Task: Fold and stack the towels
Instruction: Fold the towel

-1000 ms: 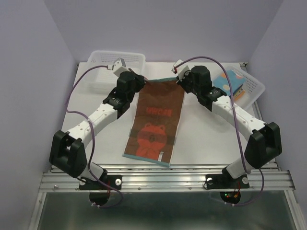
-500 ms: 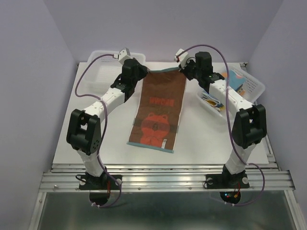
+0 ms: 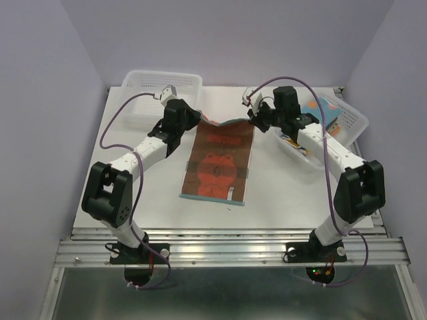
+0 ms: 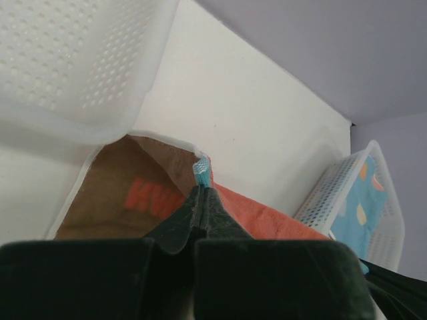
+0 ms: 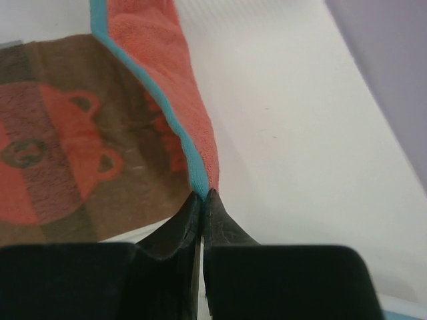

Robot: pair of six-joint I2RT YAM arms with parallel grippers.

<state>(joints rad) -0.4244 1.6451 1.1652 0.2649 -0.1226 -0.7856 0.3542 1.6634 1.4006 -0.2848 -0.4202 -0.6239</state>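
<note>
A brown towel [image 3: 219,162] with an orange bear print and a teal edge lies lengthwise at the middle of the table. My left gripper [image 3: 198,119] is shut on its far left corner and my right gripper [image 3: 252,120] is shut on its far right corner. Both corners are lifted off the table, and the far edge sags between them. In the left wrist view the teal corner [image 4: 202,172] sticks out above my closed fingertips [image 4: 200,193]. In the right wrist view my gripper [image 5: 202,197] pinches the teal edge, and the bear print [image 5: 53,160] lies on the table below.
A white lattice basket [image 3: 160,83] stands at the far left. A second white basket [image 3: 347,120] at the far right holds a light blue towel [image 3: 317,112]; it also shows in the left wrist view [image 4: 363,200]. Lilac walls close in three sides.
Both grippers have moved toward me with the far corners. The towel's far edge has come forward and the towel looks shorter on the table.
</note>
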